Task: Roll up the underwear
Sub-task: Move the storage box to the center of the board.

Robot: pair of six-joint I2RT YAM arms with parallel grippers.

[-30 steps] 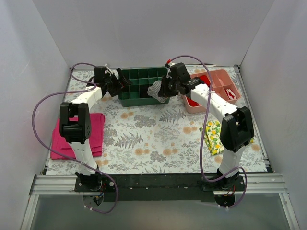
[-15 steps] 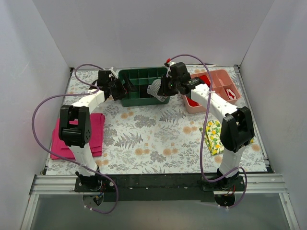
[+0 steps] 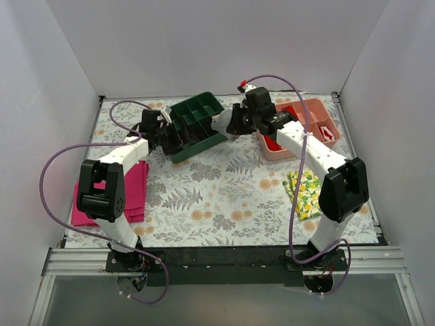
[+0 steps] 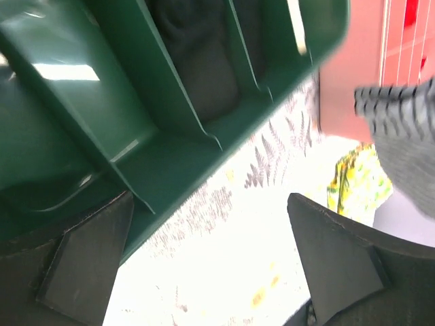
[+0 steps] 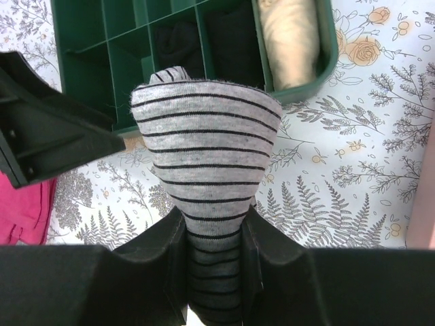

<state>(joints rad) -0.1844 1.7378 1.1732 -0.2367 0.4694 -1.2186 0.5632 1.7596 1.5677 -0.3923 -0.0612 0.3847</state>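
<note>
The underwear (image 5: 204, 149) is a rolled bundle of grey fabric with thin dark stripes. My right gripper (image 5: 216, 227) is shut on its lower end and holds it above the table, just in front of the green divided bin (image 5: 88, 34). In the top view the roll (image 3: 221, 123) hangs at the bin's right end (image 3: 197, 125), in the right gripper (image 3: 231, 126). My left gripper (image 3: 173, 137) is open at the bin's left front side. In the left wrist view its jaws (image 4: 211, 265) stand wide apart, one finger (image 4: 81, 265) under the bin's edge (image 4: 156, 183). The roll shows at the right (image 4: 408, 149).
The bin lies diagonally and holds black and cream rolled items in its compartments. A pink tray (image 3: 309, 109) with red things stands at the back right. A magenta cloth (image 3: 132, 190) lies at the left, a lemon-print cloth (image 3: 306, 193) at the right. White walls enclose the table.
The green bin has swung from square to diagonal, its left end nearer. My left gripper moved right and nearer with it. My right gripper still holds the roll, shifted slightly.
</note>
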